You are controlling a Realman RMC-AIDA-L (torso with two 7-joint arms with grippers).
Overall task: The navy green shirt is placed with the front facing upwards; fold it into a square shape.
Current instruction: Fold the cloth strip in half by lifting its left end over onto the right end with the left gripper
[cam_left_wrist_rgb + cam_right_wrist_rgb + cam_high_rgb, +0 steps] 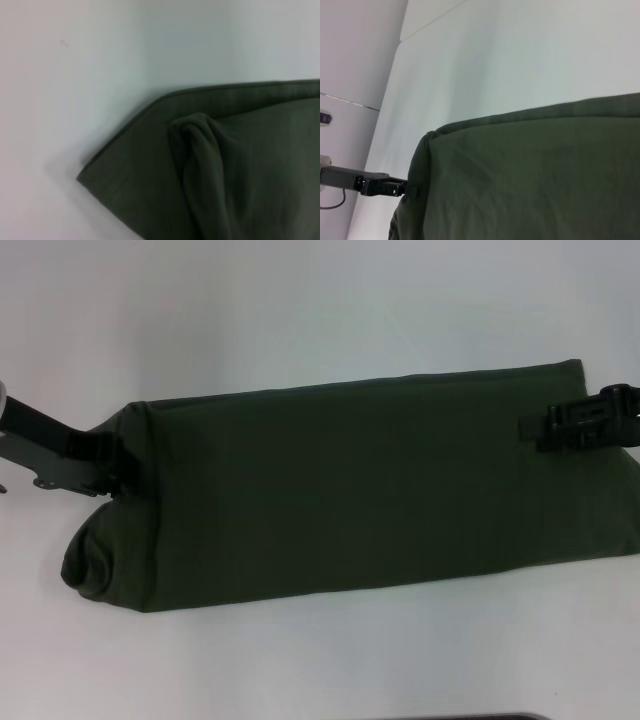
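Navy green shirt [350, 490] is laid on the white bench [300, 310] as a long folded band, plain side up, no lettering seen. Left end effector [110, 465] is set at the band's left end, touching the cloth there; right end effector [580, 425] hovers above the right end. Left gripper is closing; whether the right gripper is open or shut cannot be told. A bunched fold is seen at the left corner in the left wrist view.

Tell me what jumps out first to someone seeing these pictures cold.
The navy green shirt, folded into a long dark band with no lettering showing, stretches across the white table. The left gripper sits at its left end, where the cloth bunches, and the right gripper hovers above its right end near the far edge.
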